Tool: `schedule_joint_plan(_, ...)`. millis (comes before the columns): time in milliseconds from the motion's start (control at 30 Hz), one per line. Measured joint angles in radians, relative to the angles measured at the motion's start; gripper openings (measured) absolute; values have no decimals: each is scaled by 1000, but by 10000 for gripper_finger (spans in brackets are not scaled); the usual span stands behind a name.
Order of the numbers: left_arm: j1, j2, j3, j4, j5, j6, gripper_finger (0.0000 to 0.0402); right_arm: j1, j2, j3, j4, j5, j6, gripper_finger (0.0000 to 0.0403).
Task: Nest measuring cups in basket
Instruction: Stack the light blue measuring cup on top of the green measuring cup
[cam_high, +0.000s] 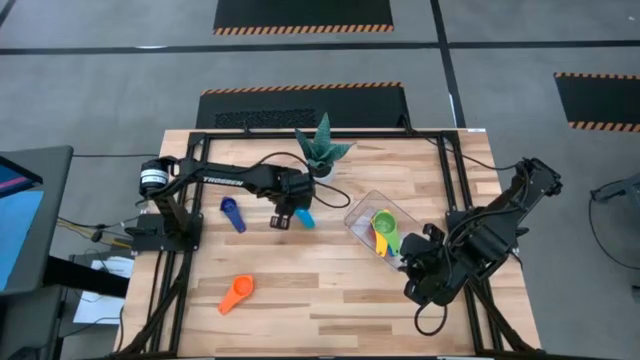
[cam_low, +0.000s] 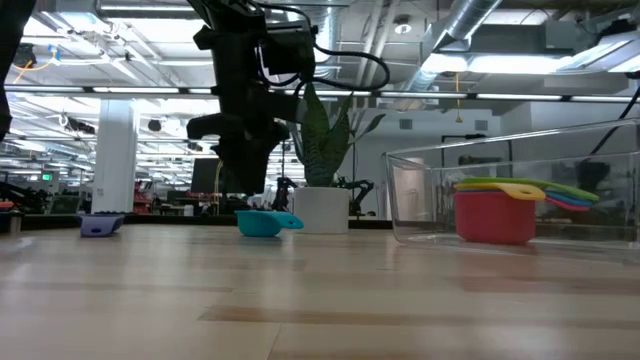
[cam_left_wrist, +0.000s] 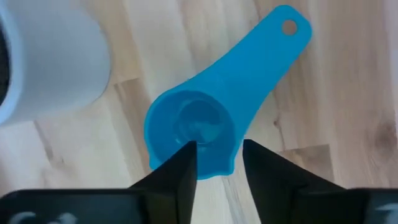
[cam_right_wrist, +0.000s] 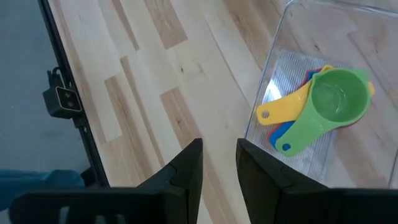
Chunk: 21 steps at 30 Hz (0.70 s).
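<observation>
A light blue measuring cup rests on its base on the table next to the white plant pot, handle pointing away from the pot. My left gripper hangs open just above it, one finger over the bowl's rim and the other outside, by the handle's root. In the low view the cup sits below the fingers with a gap between. The clear basket holds a nested stack with a green cup on top and a red one at the bottom. My right gripper waits open beside the basket.
A dark blue cup lies left of my left gripper. An orange cup lies near the table's front left. The spiky plant stands just behind the light blue cup. Bare wood lies between cup and basket.
</observation>
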Motion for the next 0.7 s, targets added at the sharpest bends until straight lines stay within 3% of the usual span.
schedule_joint_plan(200, -2, 0, 0, -2, 11, 87, 147, 0, 0, 0, 0, 2, 16, 120)
schedule_joint_plan(533, -2, 1, -51, 21, 27, 120, 147, 0, 0, 0, 0, 3, 18, 120)
schedule_joint_plan(700, -2, 2, -109, 96, -39, 47, 149, 0, 0, 0, 0, 3, 18, 120)
